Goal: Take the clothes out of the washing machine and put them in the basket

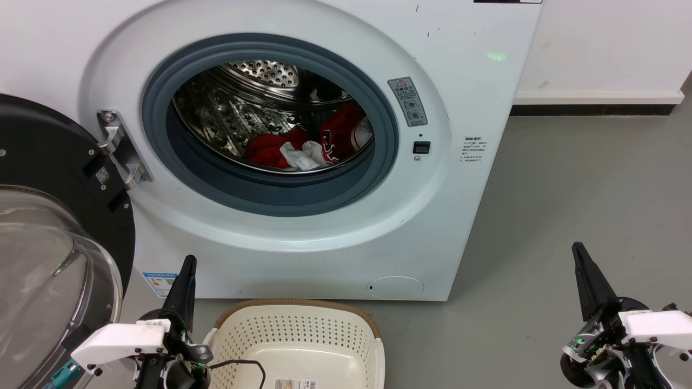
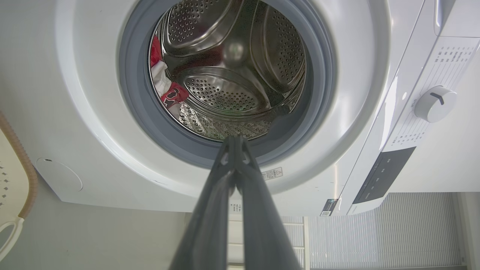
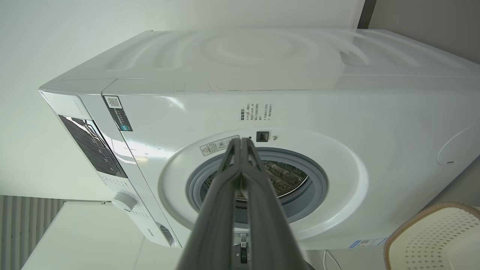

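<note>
**Now: Load in Drum, Both Grippers Empty**

I see the clothes [image 1: 281,151] lying low in the drum [image 1: 227,113] of the washing machine [image 1: 459,216], well apart from both tools. The left gripper [image 1: 187,265] and the right gripper [image 1: 579,254] each have their fingers pressed together and hold nothing. The basket [image 1: 292,302] stands on the floor just before the machine, beside the left gripper.

Hazards, in my judgement:
- Reaching in with the fingers closed would push the cloth deeper.
- The open door [image 1: 54,162] near my left arm could be struck.
- Trailing cloth could snag on the grey rubber ring [image 1: 270,200] and drop short of the basket.
</note>
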Robot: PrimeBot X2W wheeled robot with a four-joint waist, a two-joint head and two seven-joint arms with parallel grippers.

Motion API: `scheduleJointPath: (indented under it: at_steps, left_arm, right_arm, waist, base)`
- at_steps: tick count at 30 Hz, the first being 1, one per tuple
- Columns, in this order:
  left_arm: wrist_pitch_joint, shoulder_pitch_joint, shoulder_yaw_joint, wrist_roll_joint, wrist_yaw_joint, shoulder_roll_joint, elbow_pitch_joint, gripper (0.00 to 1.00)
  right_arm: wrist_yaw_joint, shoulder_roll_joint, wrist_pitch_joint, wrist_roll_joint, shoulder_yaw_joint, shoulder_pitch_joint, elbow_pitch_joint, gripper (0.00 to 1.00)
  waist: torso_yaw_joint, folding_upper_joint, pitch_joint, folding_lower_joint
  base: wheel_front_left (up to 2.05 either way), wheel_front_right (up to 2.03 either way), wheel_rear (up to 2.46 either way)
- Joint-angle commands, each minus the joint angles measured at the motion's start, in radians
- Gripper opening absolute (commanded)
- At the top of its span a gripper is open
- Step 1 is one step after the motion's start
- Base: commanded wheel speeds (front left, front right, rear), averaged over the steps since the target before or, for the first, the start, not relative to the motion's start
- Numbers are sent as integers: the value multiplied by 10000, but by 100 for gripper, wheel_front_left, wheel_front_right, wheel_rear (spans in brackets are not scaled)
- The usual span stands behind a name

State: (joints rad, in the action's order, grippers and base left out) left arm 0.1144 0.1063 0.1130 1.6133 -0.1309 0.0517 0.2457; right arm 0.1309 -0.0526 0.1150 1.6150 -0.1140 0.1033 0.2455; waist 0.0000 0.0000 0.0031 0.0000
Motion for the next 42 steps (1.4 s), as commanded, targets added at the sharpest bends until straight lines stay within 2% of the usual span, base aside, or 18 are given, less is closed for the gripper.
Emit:
scheduleJointPath:
  at_steps: [1,42]
  left_arm:
    - [11,71,17,-10,-27,-20,1,0]
    - [10,71,17,-10,-27,-20,1,0]
  right_arm:
    - [-3,38,-1,-44,6,134,12,0]
    - [-3,38,-2,-44,7,134,12,0]
  waist:
    - [0,0,0,0]
    - [0,0,0,0]
  base:
    - [0,0,0]
    - [0,0,0]
